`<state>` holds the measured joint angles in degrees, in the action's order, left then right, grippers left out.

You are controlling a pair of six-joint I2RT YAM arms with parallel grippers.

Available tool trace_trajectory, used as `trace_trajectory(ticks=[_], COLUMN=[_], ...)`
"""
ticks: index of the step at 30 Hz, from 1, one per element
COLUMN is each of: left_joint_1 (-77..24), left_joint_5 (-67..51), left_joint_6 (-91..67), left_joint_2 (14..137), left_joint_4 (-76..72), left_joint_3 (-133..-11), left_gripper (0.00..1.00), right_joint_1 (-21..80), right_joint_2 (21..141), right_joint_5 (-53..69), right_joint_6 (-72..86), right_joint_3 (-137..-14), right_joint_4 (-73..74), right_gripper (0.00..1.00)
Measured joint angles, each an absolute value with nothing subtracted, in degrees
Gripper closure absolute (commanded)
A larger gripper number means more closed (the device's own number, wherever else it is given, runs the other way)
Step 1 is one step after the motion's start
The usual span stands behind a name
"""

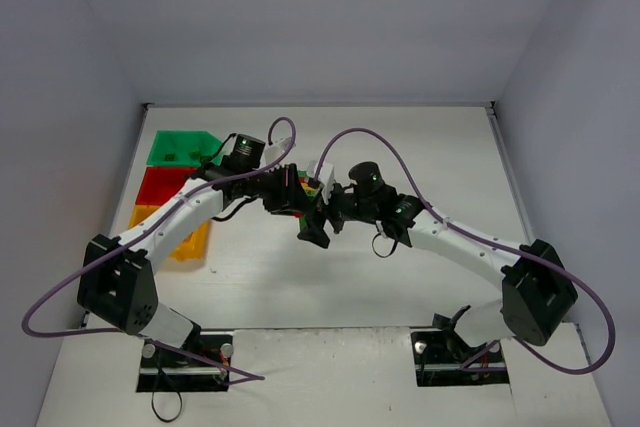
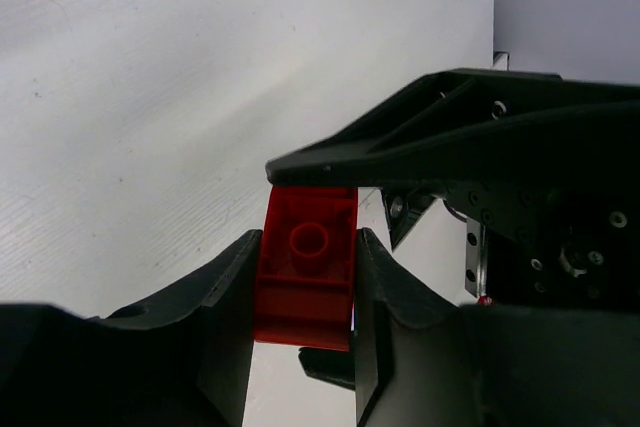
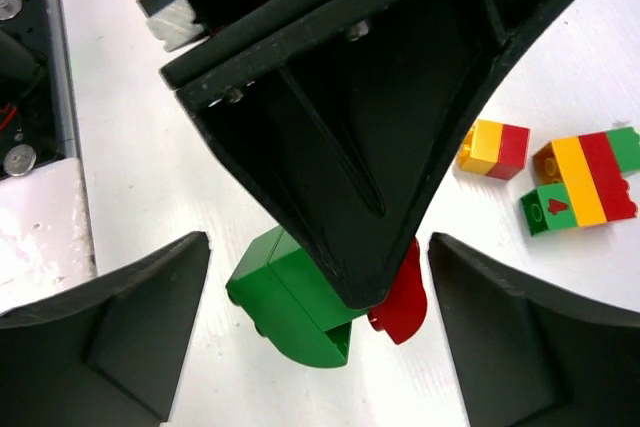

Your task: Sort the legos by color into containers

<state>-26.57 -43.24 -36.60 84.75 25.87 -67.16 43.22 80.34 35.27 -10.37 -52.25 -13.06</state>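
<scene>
My left gripper (image 2: 306, 292) is shut on a red brick (image 2: 308, 262), held at mid-table (image 1: 297, 197). My right gripper (image 3: 315, 347) is open, its fingers (image 3: 105, 332) wide on either side of a green brick (image 3: 290, 302) and a red brick (image 3: 402, 302). The left gripper's finger covers their tops, so I cannot tell whether the two are joined. The right gripper also shows in the top view (image 1: 318, 219), close against the left one. The green bin (image 1: 180, 147), red bin (image 1: 163, 184) and yellow-orange bin (image 1: 172, 234) stand in a column at the far left.
A yellow-and-red stack (image 3: 493, 147) and a longer green, yellow, red and green stack (image 3: 585, 182) lie on the table just beyond the grippers. Both arms cross the table's middle, with purple cables looping above them. Walls close in the table on three sides.
</scene>
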Motion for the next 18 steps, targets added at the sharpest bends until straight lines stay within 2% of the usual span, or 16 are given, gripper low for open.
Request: trace_trajectory(ticks=[1,10,15,16,18], left_joint_1=[-26.6,-26.6,-26.6,-26.6,-26.6], left_joint_5=[-43.2,-38.9,-35.4,-34.7,-33.3], left_joint_6=[-36.9,-40.9,-44.3,-44.9,-46.0], left_joint_2=[84.8,82.0,78.9,78.3,77.1], left_joint_4=[25.3,18.8,14.0,13.2,11.6], left_joint_3=[-67.2,-64.5,-61.2,-60.7,-59.8], left_gripper=[0.92,0.94,0.94,0.94,0.94], right_joint_1=[43.2,43.2,43.2,43.2,43.2], right_joint_2=[80.3,78.8,75.7,75.4,75.2], right_joint_5=[34.8,25.3,20.3,19.6,18.6], right_joint_6=[-10.0,-3.6,0.8,1.6,2.8], right_joint_3=[-52.2,-52.3,-52.4,-52.5,-53.1], right_joint_4=[-13.0,-12.6,-12.6,-12.6,-12.7], right_gripper=[0.0,0.0,0.11,0.16,0.22])
